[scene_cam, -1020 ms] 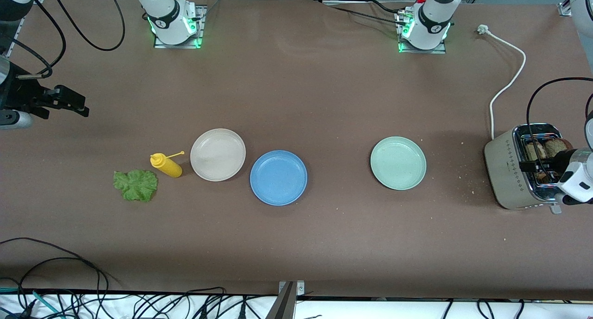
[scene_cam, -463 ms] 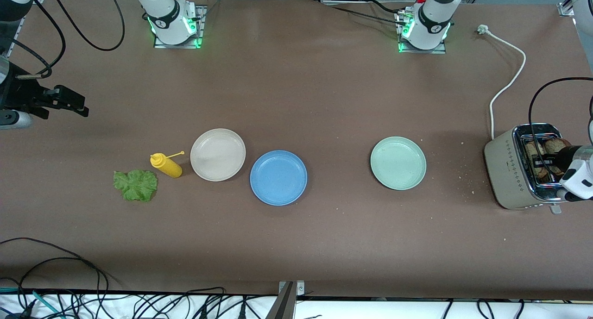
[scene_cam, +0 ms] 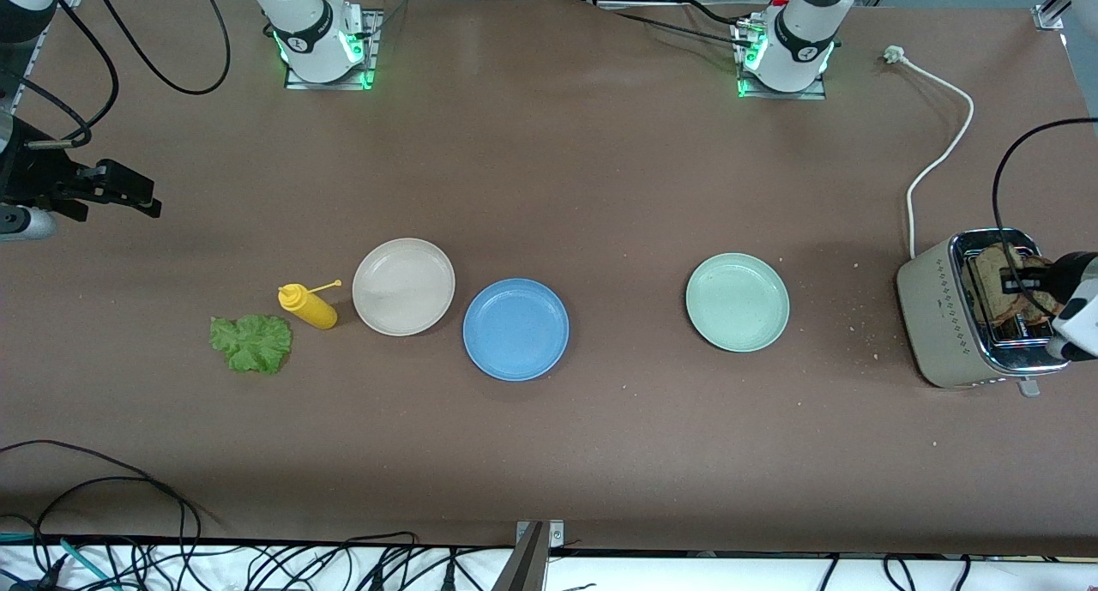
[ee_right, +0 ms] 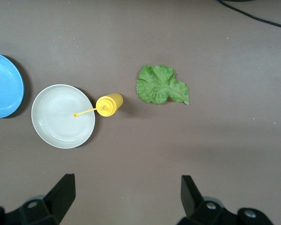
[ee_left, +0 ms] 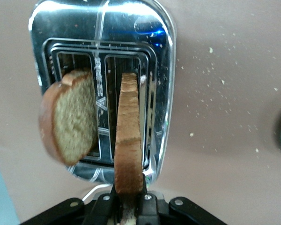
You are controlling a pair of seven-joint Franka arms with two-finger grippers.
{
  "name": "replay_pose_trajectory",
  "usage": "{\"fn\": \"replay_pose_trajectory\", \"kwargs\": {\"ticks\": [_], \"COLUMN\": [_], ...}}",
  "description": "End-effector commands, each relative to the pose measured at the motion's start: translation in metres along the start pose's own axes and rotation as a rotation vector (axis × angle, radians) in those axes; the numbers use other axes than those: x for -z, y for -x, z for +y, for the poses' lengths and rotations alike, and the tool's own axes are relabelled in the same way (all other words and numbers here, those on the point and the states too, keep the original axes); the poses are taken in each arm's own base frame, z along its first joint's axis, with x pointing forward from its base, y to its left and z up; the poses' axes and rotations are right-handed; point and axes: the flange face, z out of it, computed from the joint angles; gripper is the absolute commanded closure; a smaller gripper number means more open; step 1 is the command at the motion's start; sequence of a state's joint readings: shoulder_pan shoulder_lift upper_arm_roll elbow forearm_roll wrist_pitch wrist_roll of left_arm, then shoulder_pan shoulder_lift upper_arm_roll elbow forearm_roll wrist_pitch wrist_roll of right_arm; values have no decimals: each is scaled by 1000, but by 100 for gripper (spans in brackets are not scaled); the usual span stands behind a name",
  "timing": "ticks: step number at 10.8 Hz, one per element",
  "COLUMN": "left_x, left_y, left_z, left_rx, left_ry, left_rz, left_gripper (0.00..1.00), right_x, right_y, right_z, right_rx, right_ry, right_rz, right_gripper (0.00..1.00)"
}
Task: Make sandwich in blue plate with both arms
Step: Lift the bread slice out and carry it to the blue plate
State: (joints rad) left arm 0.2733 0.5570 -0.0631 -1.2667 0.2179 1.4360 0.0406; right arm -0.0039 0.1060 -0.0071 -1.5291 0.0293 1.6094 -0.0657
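We are seeing a matt brown table covering (scene_cam: 549,188), smooth like paper or felt, dusted with pale crumbs near the toaster (scene_cam: 944,316). The toaster's top (ee_left: 103,42) is showing as mirror-bright polished metal, while its sides are looking matt cream — painted or plastic, we cannot tell which. The bread slice (ee_left: 129,136) clamped in the left gripper (ee_left: 129,206) is looking dry, porous and rough, as is the second slice (ee_left: 72,122). The blue plate (scene_cam: 515,328), the beige-white plate (scene_cam: 403,286) and the mint-green plate (scene_cam: 737,302) are looking like smooth, dull plastic. The yellow squeeze bottle (scene_cam: 309,308) is showing a soft plastic sheen — the lettuce leaf (scene_cam: 251,343) is looking crinkled and matt.
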Motion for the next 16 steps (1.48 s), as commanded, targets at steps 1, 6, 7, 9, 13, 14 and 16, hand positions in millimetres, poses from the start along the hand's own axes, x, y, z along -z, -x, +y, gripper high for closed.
{"fn": "replay_pose_trajectory", "kwargs": {"ticks": [1,6,7,9,13,14,16], "left_x": [61,137,146,159,146,135,114], "left_y": [52,130,139,152,159,152,141], "left_z": [21,92,121,196,380,424,493], "left_rx": [-75,-22,39,68,171,222,294], "left_ry": [-18,187,274,394,566,617,733], "left_rz": [5,38,20,-16,-23,-9,31], "left_gripper": [100,100,100,100,100,100,100], "right_x": [5,5,5,5,5,5,5], "right_y": [-4,-4,-4,-4,-4,-4,-4], "right_z": [4,5,5,4,5,4,5], "right_rx": [10,8,8,10,8,8,6], "right_ry": [-30,-30,-30,-31,-30,-31,-31], "right_rz": [6,6,6,7,6,7,6], "right_gripper": [0,0,0,0,0,0,0]}}
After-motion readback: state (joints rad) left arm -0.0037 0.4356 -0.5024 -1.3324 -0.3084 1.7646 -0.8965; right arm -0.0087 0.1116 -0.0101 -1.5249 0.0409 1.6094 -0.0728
